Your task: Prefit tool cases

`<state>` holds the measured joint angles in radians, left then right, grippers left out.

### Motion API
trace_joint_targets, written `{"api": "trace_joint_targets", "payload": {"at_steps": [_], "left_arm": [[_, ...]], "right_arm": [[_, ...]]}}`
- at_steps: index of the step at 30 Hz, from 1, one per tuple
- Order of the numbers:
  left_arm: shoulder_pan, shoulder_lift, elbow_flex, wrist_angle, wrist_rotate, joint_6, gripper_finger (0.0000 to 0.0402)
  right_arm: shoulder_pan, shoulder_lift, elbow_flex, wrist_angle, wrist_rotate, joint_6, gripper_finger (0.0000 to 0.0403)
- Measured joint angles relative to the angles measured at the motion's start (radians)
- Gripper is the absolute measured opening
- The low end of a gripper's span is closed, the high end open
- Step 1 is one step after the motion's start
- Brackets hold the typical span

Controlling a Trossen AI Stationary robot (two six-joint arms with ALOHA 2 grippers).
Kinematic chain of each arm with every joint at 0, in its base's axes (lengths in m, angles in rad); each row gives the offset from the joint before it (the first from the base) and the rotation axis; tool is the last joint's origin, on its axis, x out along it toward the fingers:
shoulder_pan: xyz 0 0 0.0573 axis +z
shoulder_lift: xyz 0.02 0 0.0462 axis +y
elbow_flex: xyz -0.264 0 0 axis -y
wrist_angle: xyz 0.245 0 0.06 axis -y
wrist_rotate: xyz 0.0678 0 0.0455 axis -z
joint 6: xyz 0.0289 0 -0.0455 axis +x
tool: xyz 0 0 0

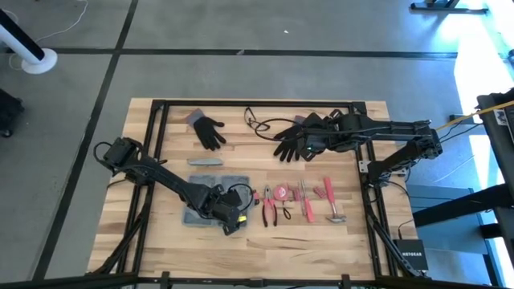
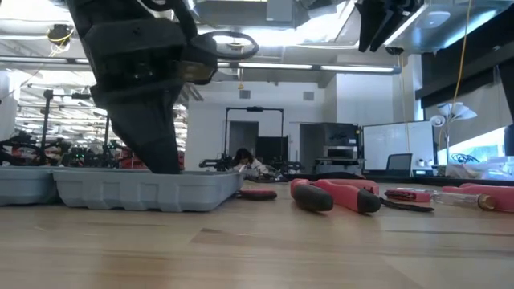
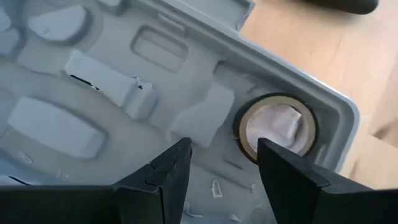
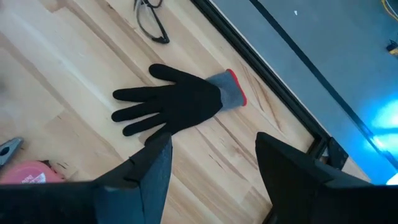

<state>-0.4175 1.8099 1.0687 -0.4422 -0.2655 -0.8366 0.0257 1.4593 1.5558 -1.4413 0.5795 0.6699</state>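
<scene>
The tool case [image 1: 210, 201], a flat blue-grey tray with moulded recesses, lies open on the wooden table [image 1: 161, 241] toward its near left part. The left gripper [image 3: 221, 165] is lowered over the case's right end, its fingers spread with nothing between them. In the left wrist view the fingertips [image 3: 177, 163] hang just above a recess near a round pocket that holds a roll of tape [image 3: 275, 127] with a dark rim and pale centre. In the low view the left arm's dark body comes down into the tray, whose grey wall [image 2: 144, 191] rests flat on the tabletop.

Just right of the case lies a row of hand tools: pliers with red handles [image 1: 268, 205], a round red tape measure [image 1: 282, 193], screwdrivers [image 1: 305, 201] and a red-handled hammer [image 1: 331, 201]. A small slim grey bar [image 1: 206, 161] lies on the table just beyond the case.

The right gripper [image 4: 211, 168] hovers over the far middle of the table, well apart from the case, its fingers spread and empty. Below it in the right wrist view lies a black glove [image 4: 171, 106] with a grey cuff edged in red, flat on the wood, fingers splayed. A second black glove [image 1: 209, 128] lies to the left on the far side, and a pair of dark-framed glasses sits between the two gloves.
</scene>
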Motion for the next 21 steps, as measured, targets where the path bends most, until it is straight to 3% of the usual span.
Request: {"api": "trace_joint_targets", "payload": {"at_steps": [11,21], "left_arm": [[0.001,0.006,0.0,-0.072,-0.059,0.0,0.0169],[0.0,0.002,0.0,-0.13,-0.081,0.059,0.0068]], "right_arm": [[0.0,0.0,0.0,0.037,0.004,-0.007,0.0221],[0.0,0.0,0.001,0.057,0.014,-0.025,0.0221]]}}
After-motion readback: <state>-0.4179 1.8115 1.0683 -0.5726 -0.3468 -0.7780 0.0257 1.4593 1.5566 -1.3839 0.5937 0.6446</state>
